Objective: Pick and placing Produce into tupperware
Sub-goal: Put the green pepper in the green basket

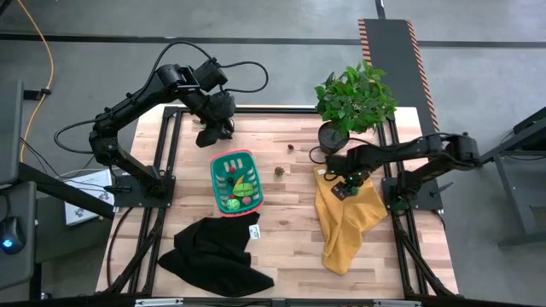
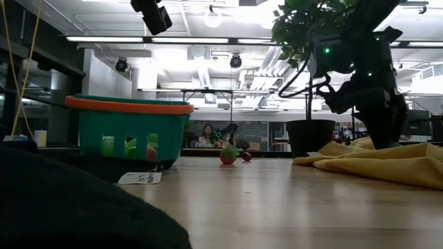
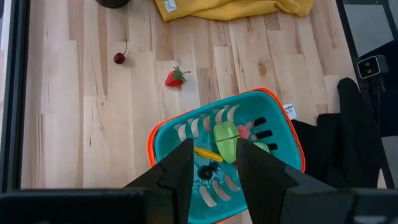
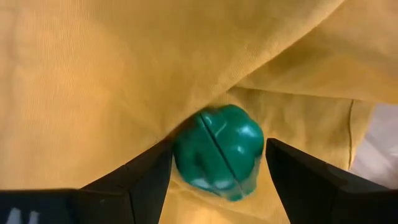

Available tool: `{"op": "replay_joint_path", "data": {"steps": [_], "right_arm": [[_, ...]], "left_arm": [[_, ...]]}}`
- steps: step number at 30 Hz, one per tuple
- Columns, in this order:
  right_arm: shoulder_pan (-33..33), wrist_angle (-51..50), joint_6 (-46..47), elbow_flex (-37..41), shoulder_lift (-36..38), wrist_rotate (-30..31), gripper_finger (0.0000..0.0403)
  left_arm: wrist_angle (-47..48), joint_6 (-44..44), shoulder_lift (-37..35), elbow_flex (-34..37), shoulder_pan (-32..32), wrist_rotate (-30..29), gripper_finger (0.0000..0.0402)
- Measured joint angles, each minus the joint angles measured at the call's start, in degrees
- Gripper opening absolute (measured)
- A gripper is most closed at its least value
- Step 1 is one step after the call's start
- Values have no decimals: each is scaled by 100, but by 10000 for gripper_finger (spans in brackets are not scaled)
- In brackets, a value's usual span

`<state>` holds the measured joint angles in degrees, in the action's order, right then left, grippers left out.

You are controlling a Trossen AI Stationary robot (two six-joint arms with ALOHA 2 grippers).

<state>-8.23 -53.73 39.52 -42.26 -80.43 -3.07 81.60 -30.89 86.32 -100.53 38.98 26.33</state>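
The teal basket with the red-pink rim (image 1: 236,181) (image 3: 283,134) stands near the table's middle and holds several toy pieces: yellow-green (image 3: 226,140), yellow, dark and pink. My left gripper (image 3: 212,171) (image 1: 210,134) hovers open above the basket's far end and holds nothing. A toy strawberry (image 1: 279,170) (image 3: 175,77) and a cherry (image 1: 292,147) (image 3: 119,58) lie on the wood to the right of the basket. My right gripper (image 4: 219,180) (image 1: 345,184) is low over the yellow cloth (image 1: 345,217), open. Its fingers stand on either side of a dark green toy (image 4: 219,152) that lies in a fold of that cloth. My right gripper has one finger (image 4: 146,174) at each side of the green toy (image 4: 186,155) and comes at it from above. Whether the fingers touch it, I cannot tell. The toy rests on the yellow cloth, partly under a fold.
A potted green plant (image 1: 354,98) stands at the far right, close to my right arm. A black cloth (image 1: 213,251) with a white tag lies at the near edge, in front of the basket. Bare wood lies between the basket and the yellow cloth.
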Motion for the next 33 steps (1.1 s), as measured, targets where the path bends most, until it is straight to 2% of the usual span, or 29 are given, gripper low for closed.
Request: {"op": "replay_joint_path", "data": {"steps": [22, 30, 33], "right_arm": [[-2, 320, -39, 2, -513, -258, 248], [-4, 321, 52, 1, -513, -306, 200], [-4, 321, 80, 0, -513, -313, 196]], "left_arm": [[128, 107, 0, -1, 0, -4, 111], [133, 118, 0, -2, 0, -3, 111], [133, 118, 0, 0, -1, -2, 111]]}}
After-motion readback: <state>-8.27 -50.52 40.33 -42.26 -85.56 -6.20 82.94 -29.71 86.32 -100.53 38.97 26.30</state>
